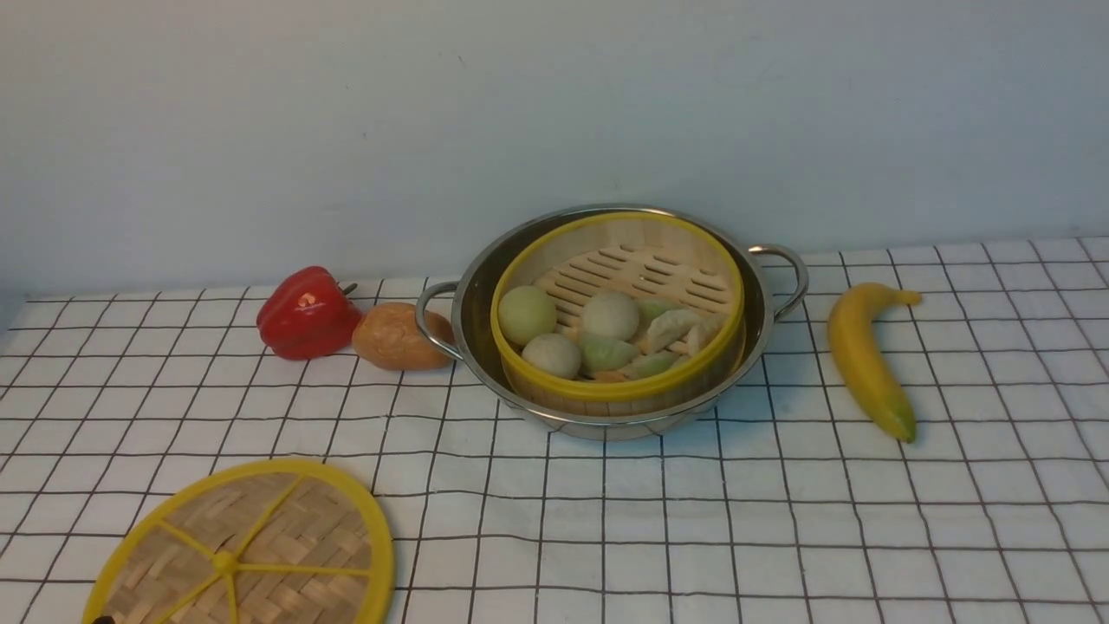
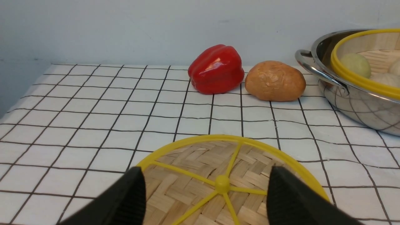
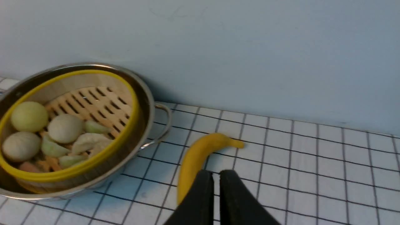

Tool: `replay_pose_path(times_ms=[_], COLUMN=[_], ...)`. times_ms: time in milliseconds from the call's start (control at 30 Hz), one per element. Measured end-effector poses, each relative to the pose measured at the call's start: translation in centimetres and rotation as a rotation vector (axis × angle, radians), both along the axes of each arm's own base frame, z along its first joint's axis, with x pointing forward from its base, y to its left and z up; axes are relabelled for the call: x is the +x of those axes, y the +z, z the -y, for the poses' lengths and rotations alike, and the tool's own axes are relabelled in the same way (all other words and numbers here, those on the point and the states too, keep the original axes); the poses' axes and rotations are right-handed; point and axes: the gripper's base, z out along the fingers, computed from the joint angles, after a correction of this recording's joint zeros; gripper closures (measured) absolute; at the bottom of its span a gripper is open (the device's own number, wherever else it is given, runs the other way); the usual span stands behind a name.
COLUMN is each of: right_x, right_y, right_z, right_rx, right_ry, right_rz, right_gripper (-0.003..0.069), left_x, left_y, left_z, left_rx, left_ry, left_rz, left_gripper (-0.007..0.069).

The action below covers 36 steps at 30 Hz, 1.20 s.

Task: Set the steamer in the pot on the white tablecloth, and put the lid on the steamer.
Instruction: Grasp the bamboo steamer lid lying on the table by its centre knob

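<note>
The steamer (image 1: 632, 273), holding pale buns and green dumplings, sits inside the steel pot (image 1: 472, 295) on the white tablecloth (image 1: 693, 520). The lid (image 1: 286, 529) lies flat on the cloth at the near left, apart from the pot. My left gripper (image 2: 206, 170) hangs open short of the lid (image 2: 193, 162), on its near side, well above the table. High up and well short of the banana, my right gripper (image 3: 216, 173) shows only a narrow slit between its fingers and holds nothing. The pot (image 3: 147, 103) and steamer (image 3: 93, 103) are off to its side.
A red bell pepper (image 1: 305, 314) and a brown potato-like lump (image 1: 394, 336) lie close to the pot's left handle. A banana (image 1: 862, 355) lies right of the pot. A pale wall rises behind the table's far edge.
</note>
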Motion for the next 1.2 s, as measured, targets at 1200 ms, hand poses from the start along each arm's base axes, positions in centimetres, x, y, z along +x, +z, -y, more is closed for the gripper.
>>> replay_pose_path(times_ms=[1200], right_x=[-12.4], right_y=[-18.7], right_z=[2.1], right_rx=[0.012], right_ry=[-0.169], right_rz=[0.288], right_gripper=[0.0505], left_x=[0.0], left_y=[0.0], left_z=[0.0], left_rx=[0.0], left_ry=[0.0], left_rz=[0.0], left_gripper=[0.0142])
